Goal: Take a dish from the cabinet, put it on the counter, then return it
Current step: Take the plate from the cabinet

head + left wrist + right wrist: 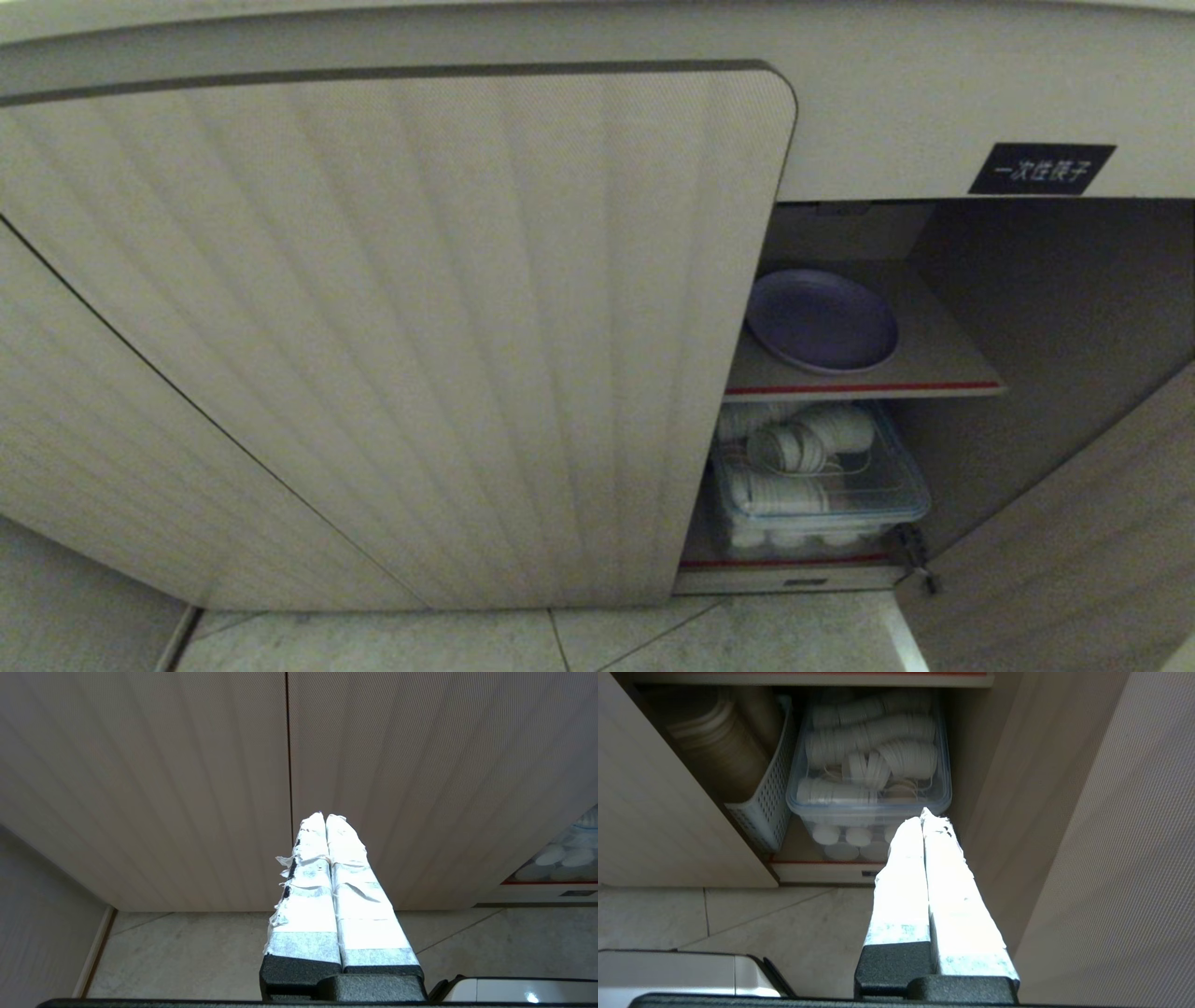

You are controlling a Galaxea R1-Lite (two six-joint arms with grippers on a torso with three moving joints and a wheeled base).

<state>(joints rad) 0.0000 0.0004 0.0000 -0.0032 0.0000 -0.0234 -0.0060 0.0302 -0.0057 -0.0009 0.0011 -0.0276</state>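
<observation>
Left gripper (325, 817): seen in its wrist view only, low before the closed ribbed door (187, 788), above the tiled floor (187, 952). Taped fingers pressed together, clenched on nothing.

Right gripper (922, 814): seen in its wrist view only, aimed into the open lower compartment, tips in front of the clear lidded bin (868, 807) of white lids. Fingers closed tight, empty.

Dish (822, 320): lavender plate, right of centre in the head view, lying flat and face up on the red-edged upper shelf (934, 369) of the cabinet (1027, 308). Round, so no long axis. Its left edge is hidden behind the door.

Label (1041, 168): black, upper right, above the opening.

White slotted basket (761, 807): beside the bin, holding tan stacked ware.
</observation>
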